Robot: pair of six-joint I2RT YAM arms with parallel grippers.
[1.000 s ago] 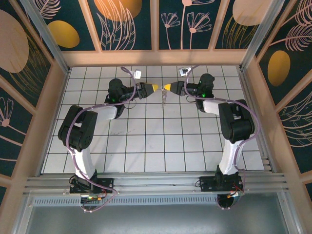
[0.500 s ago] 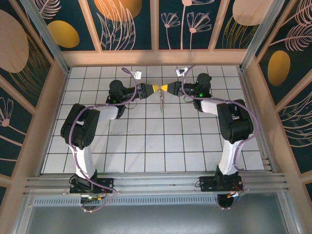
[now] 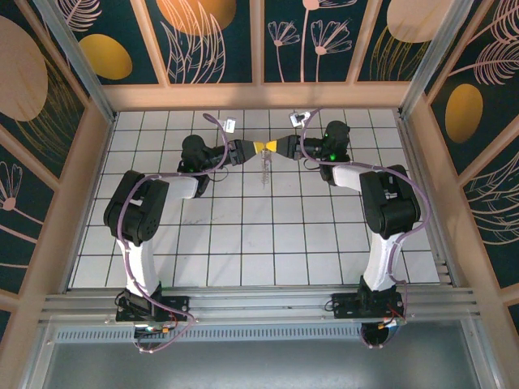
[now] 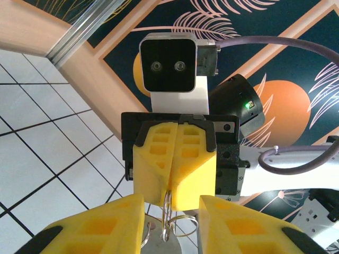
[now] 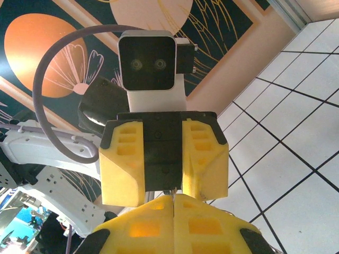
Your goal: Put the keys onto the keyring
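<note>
Both grippers meet tip to tip above the far middle of the tiled floor. My right gripper [image 3: 277, 146] is shut on the keyring [image 4: 168, 211], a thin wire loop seen edge-on that hangs from its closed yellow fingers [image 4: 190, 169]. A second wire loop [image 4: 188, 219] links through it. My left gripper [image 4: 170, 205] is open, one jaw on each side of the keyring. A flat greyish key [image 4: 159, 244] sits low between those jaws; contact cannot be told. From above, the bunch [image 3: 263, 168] dangles under the meeting tips. The right gripper [image 5: 174, 200] shows a sliver of wire at its seam.
Wooden side walls and the patterned back panel [image 3: 259, 40] box in the white tiled floor [image 3: 268, 235]. Purple cables [image 3: 212, 121] loop off both wrists near the back wall. Both arms stretch far forward from their bases [image 3: 150, 304].
The two grippers have drawn together until their tips meet. The left jaws have narrowed around the keyring. The dangling bunch has swung slightly left.
</note>
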